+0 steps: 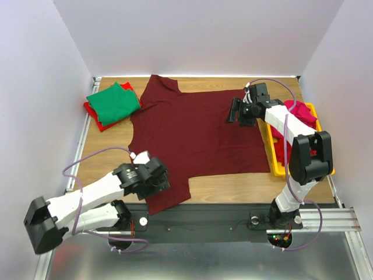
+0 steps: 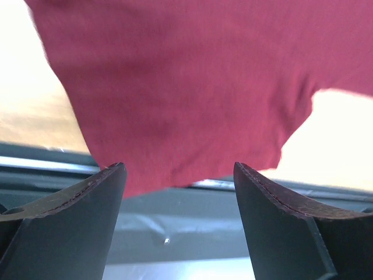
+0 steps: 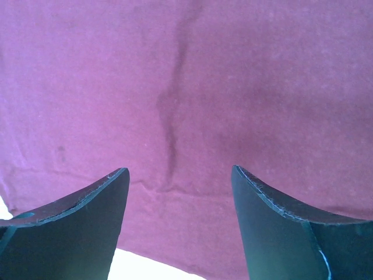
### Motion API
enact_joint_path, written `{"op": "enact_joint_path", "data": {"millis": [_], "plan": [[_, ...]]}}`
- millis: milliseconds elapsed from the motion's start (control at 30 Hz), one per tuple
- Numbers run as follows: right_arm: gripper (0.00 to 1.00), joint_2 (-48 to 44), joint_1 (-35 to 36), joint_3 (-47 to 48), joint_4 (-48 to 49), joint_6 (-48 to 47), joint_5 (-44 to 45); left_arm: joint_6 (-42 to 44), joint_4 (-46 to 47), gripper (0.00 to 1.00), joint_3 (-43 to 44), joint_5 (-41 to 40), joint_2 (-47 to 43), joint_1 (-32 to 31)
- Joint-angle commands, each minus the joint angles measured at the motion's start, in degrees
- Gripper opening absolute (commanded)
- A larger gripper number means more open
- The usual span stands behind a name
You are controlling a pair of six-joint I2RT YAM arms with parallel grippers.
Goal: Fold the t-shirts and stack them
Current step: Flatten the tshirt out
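A dark maroon t-shirt (image 1: 192,134) lies spread flat across the middle of the table, collar at the left side. One sleeve reaches the near edge. My left gripper (image 1: 161,181) sits at that near sleeve, open. In the left wrist view the sleeve's hem (image 2: 186,87) lies just ahead of the left gripper (image 2: 178,166), with nothing between its fingers. My right gripper (image 1: 234,111) hovers open over the shirt's far right edge. The right wrist view shows maroon cloth (image 3: 186,87) under the right gripper (image 3: 178,170). A folded green t-shirt (image 1: 113,102) rests on a red one (image 1: 96,119) at the far left.
A yellow tray (image 1: 278,170) stands along the right side, holding a bright pink t-shirt (image 1: 300,111) and some red cloth (image 1: 281,149). White walls close in the table on three sides. A dark metal rail (image 1: 221,211) runs along the near edge.
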Motion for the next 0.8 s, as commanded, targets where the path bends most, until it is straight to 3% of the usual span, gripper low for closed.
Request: {"op": "enact_joint_path", "data": {"millis": [0, 167, 500, 767], "plan": [[0.76, 1.5, 0.23, 4.16, 1.22, -0.15, -1.65, -9.89, -4.19, 0.86, 1.97, -1.15, 6.82, -7.41], [0.76, -0.25, 0.23, 3.82, 1.3, -0.32, -0.77, -16.32, -5.42, 0.85, 2.59, 1.4, 11.24, -13.57], [0.76, -1.83, 0.23, 1.36, 1.22, -1.64, 0.28, -24.84, -9.55, 0.81, -0.04, 5.09, 10.46, -15.68], [0.76, -2.27, 0.23, 0.66, 1.3, -1.99, 1.6, -28.46, -8.76, 0.77, -1.89, 3.43, 10.01, -16.04]]}}
